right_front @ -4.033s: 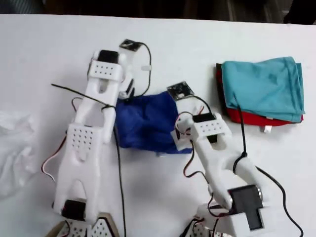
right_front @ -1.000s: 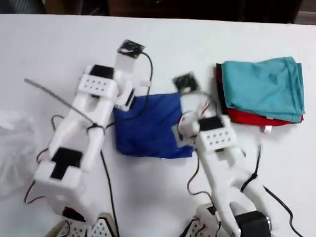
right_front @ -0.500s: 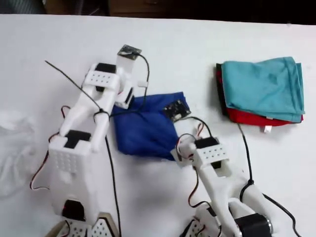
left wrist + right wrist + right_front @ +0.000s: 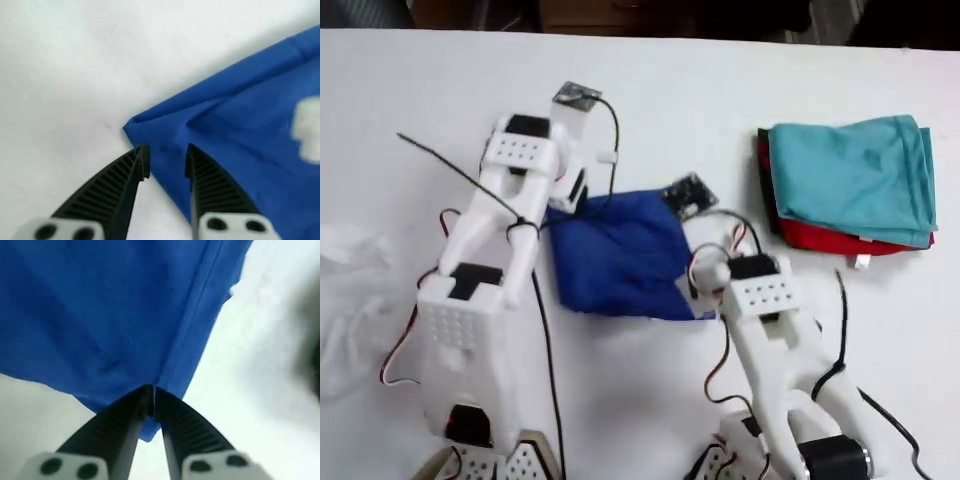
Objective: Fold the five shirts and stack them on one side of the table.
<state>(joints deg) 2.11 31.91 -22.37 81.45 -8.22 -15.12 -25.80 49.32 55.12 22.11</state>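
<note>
A blue shirt (image 4: 620, 255) lies partly folded at the table's middle between my two arms. My left gripper (image 4: 166, 161) stands open astride the shirt's edge (image 4: 240, 125), close to a corner, with cloth between its fingers. In the high view that corner is the shirt's far left one, under the left arm (image 4: 525, 160). My right gripper (image 4: 151, 399) is shut on the blue shirt (image 4: 100, 305), pinching a seamed edge at its near right corner. The right arm (image 4: 760, 290) covers that corner from above.
A folded stack with a teal shirt (image 4: 850, 175) on top of a red one (image 4: 820, 240) sits at the right side of the table. A crumpled white shirt (image 4: 345, 300) lies at the left edge. Arm cables cross the blue shirt.
Over the last half second the right arm shifted right and slightly away, drawing the blue shirt's right edge out flatter and wider. The left arm barely moved.
</note>
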